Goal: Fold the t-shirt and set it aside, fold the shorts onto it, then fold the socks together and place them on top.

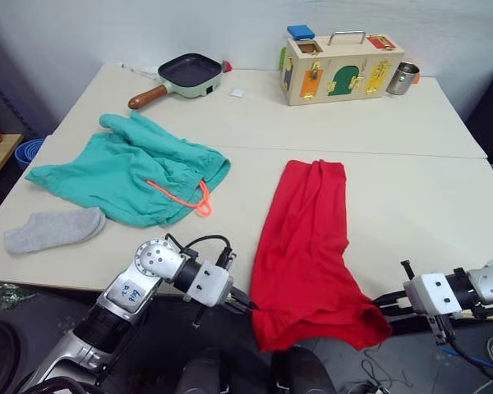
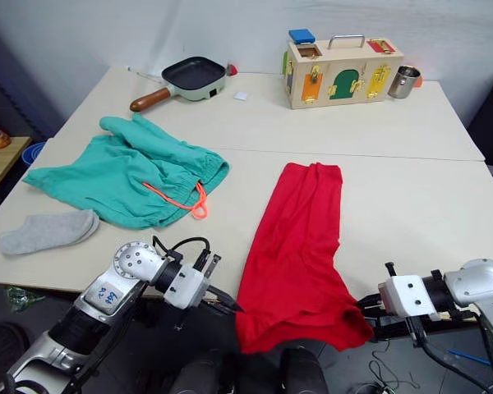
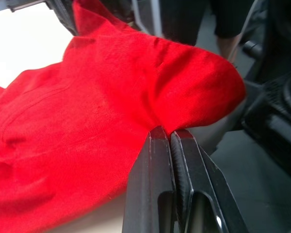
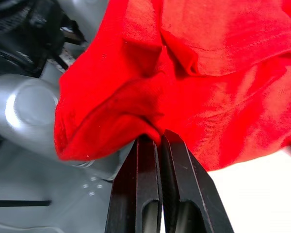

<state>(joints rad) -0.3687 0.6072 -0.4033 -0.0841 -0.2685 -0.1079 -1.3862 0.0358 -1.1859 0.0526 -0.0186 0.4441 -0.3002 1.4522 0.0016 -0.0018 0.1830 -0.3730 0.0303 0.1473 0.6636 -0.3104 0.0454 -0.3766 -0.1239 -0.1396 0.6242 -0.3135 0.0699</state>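
The red t-shirt (image 1: 304,246) lies lengthwise on the table's near right half, its lower end hanging over the front edge. My left gripper (image 1: 248,304) is shut on the shirt's near left corner; the left wrist view shows the fingertips (image 3: 170,138) pinching red cloth. On the near right corner, my right gripper (image 1: 382,301) is shut too, and its fingers (image 4: 155,141) clamp a fold. The teal shorts (image 1: 131,168) with an orange drawstring (image 1: 185,197) lie spread at the left. Grey socks (image 1: 53,230) rest at the near left edge.
At the back of the table (image 1: 411,205) sit a frying pan (image 1: 185,75), a wooden latch box (image 1: 341,70) and a metal cup (image 1: 403,78). A seam joins two tabletops across the middle.
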